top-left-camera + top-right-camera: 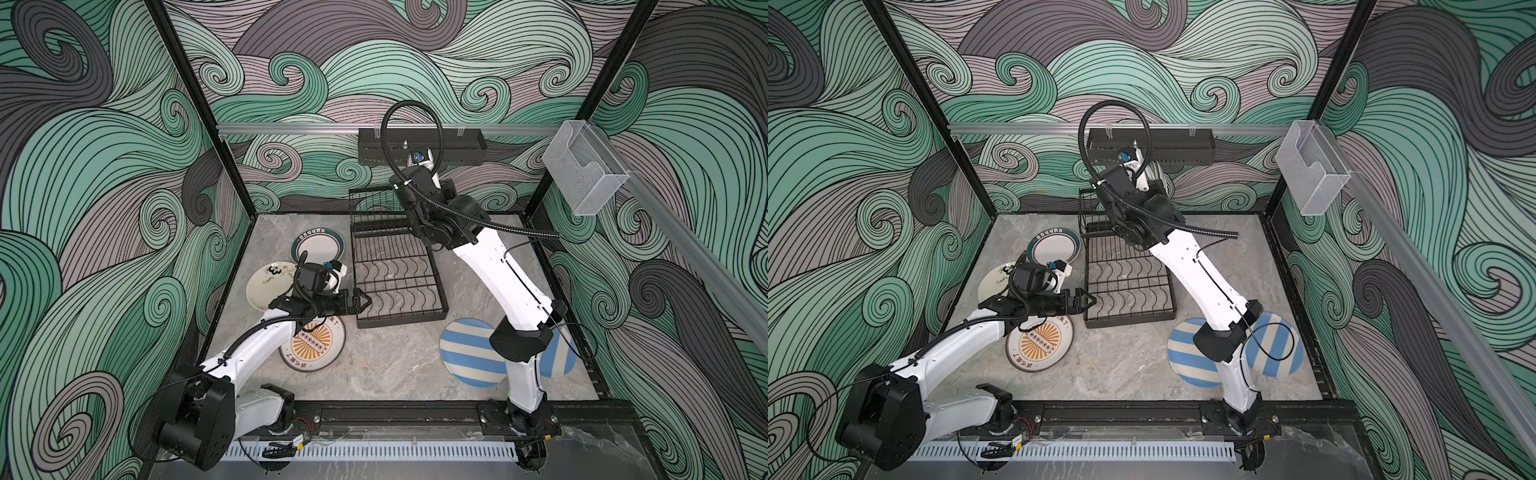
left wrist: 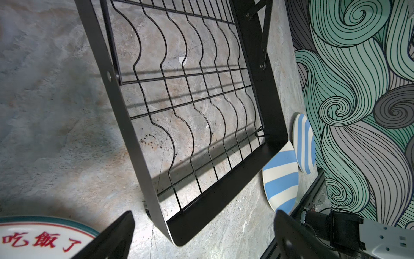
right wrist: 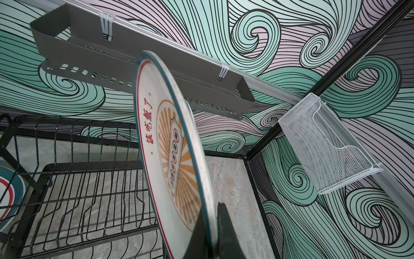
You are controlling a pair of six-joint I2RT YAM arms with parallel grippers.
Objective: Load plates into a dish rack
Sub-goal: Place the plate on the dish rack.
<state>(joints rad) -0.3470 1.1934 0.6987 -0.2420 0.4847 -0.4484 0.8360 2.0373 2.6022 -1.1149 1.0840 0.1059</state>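
Right gripper [image 3: 212, 215] clamped on the orange sunburst plate [image 3: 174, 143], held on edge above the dish rack [image 3: 94, 165]; its raised slots [image 1: 376, 208] lie just below, aside. Left gripper [image 1: 360, 300] hangs open at the rack's near corner.

1. The dish rack [image 1: 401, 321] sits mid-surface [image 1: 374, 365], toward the back.
2. To its left I see the rear plate [image 1: 320, 245], the middle plate [image 1: 266, 284] and the front plate [image 1: 316, 349].
3. To its right front, the inner plate [image 1: 467, 353] and the outer plate [image 1: 561, 357] lie side by side.
4. My right pincer [image 3: 215, 224] has the held plate [image 3: 174, 157] on edge over the rack's rear.
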